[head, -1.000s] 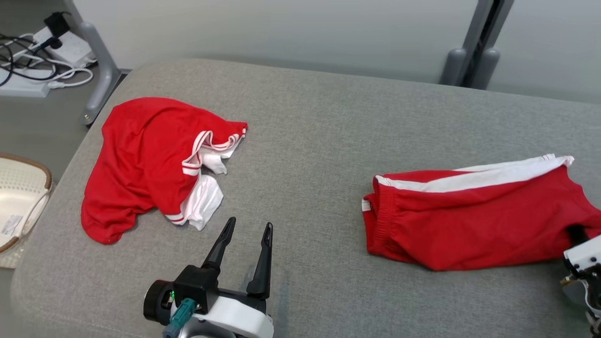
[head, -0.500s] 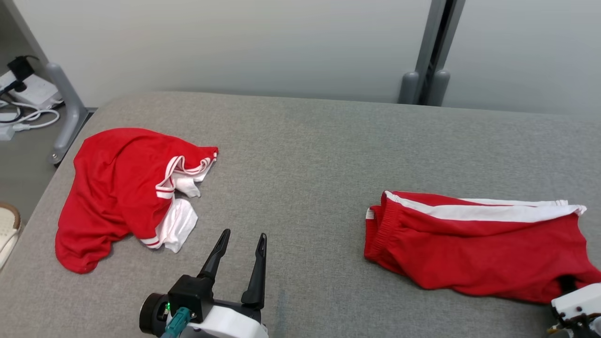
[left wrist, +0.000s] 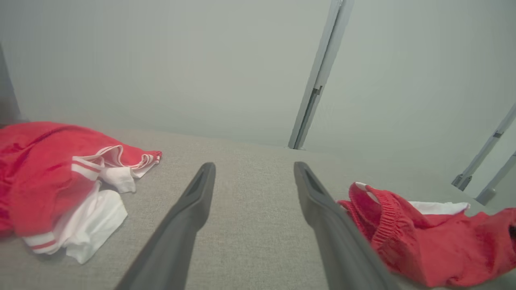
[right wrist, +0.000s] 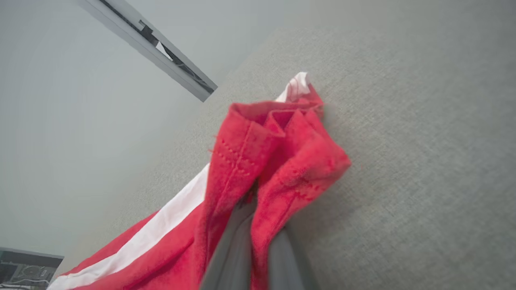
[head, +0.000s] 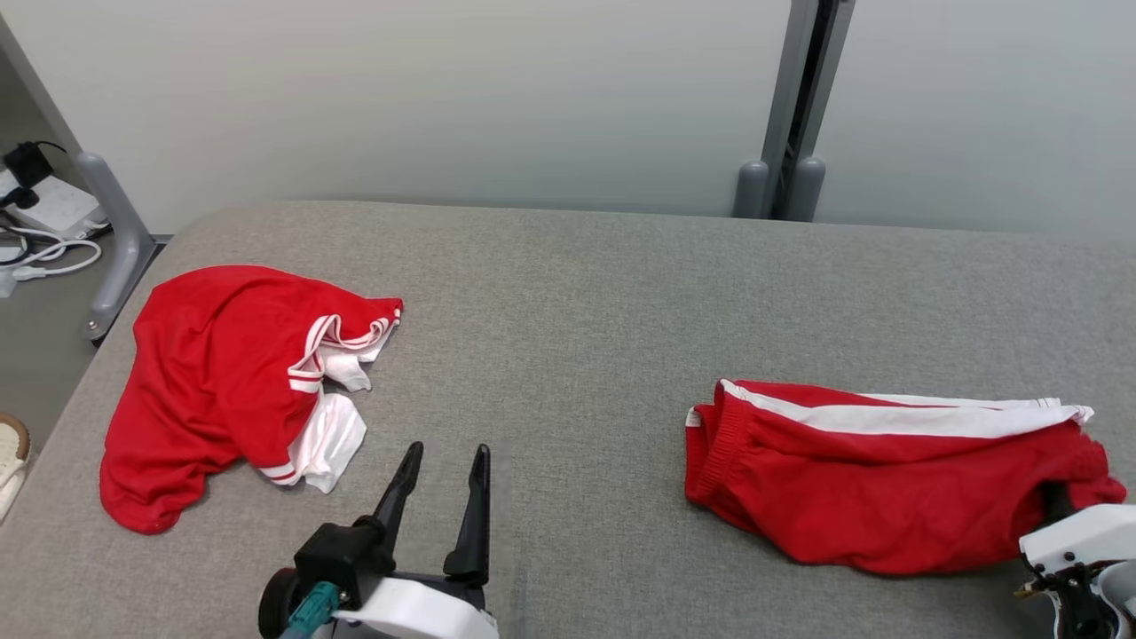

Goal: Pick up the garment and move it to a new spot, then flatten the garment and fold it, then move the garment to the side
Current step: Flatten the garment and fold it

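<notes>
Red shorts (head: 879,479) with a white side stripe lie bunched at four o'clock in the head view, on the grey upholstered surface (head: 577,311). Their elastic waistband points toward nine o'clock. The right gripper (right wrist: 253,209) is closed tight on a gathered fold of the leg hem, as the right wrist view shows, with cloth wrapped around both fingers. The left gripper (head: 446,457) hovers at six to seven o'clock with its jaws spread wide and nothing between them.

The step in hand looks like folding the shorts over in place. One pinch at a hem will likely let the rest of the leg trail, so lift high enough for the hem to clear the cloth beneath, and move slowly so the layers do not roll under. The top of the shorts, by the waistband, seems the best landing place for the hem. The free left gripper is well placed to take the waistband corner and draw the cloth taut.

A second red garment (head: 213,390) with white trim lies crumpled at nine o'clock, well apart from the shorts, and should stay out of the path. A grey post (head: 785,133) stands at one o'clock behind the surface. Cables (head: 44,257) lie on the floor at ten o'clock. Neither blocks the move.
</notes>
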Motion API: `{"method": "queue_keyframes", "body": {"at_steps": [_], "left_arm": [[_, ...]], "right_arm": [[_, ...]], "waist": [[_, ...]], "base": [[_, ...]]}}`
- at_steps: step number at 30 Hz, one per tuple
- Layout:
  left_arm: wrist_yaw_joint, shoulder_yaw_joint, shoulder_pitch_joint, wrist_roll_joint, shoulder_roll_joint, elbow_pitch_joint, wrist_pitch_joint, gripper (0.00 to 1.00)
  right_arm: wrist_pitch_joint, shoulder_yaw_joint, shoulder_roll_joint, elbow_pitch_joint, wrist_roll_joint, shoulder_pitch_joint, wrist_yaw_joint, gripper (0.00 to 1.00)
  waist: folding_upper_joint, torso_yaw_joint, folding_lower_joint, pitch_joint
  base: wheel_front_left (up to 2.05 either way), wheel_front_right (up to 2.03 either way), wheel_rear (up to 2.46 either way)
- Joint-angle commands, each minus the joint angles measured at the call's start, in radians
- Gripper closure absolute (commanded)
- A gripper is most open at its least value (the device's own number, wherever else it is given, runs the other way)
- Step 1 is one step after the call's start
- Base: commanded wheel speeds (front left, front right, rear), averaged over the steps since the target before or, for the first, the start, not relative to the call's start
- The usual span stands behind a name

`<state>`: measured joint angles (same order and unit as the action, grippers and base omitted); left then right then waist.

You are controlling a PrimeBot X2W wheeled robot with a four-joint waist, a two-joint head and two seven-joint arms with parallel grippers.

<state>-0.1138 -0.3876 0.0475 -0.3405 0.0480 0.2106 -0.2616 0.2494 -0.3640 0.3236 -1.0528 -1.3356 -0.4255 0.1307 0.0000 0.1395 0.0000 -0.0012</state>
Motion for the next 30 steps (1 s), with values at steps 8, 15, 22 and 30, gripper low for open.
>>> {"method": "queue_keyframes", "body": {"at_steps": [8, 15, 22, 30], "left_arm": [[0.008, 0.029, -0.006, -0.050, 0.005, 0.011, -0.004, 0.00], [0.016, 0.036, -0.011, -0.039, 0.005, 0.019, -0.004, 0.00], [0.017, 0.035, -0.015, -0.045, 0.005, 0.018, -0.004, 0.00], [0.016, 0.035, -0.016, -0.048, 0.005, 0.017, -0.004, 0.00]], "right_arm": [[0.018, -0.021, -0.008, 0.171, 0.147, 0.034, 0.000, 1.00], [0.017, -0.114, -0.039, 0.342, 0.191, 0.083, 0.000, 1.00], [-0.011, -0.253, -0.053, 0.345, 0.219, 0.077, 0.000, 1.00], [0.006, -0.318, -0.089, 0.204, 0.271, 0.027, 0.000, 1.00]], "waist": [[0.0000, 0.044, 0.0000, -0.028], [0.0000, 0.075, 0.0000, -0.036], [0.0000, 0.107, 0.0000, -0.036], [0.0000, 0.131, 0.0000, -0.033]], "base": [[0.00, 0.00, 0.00], [0.00, 0.00, 0.00], [0.00, 0.00, 0.00], [0.00, 0.00, 0.00]]}}
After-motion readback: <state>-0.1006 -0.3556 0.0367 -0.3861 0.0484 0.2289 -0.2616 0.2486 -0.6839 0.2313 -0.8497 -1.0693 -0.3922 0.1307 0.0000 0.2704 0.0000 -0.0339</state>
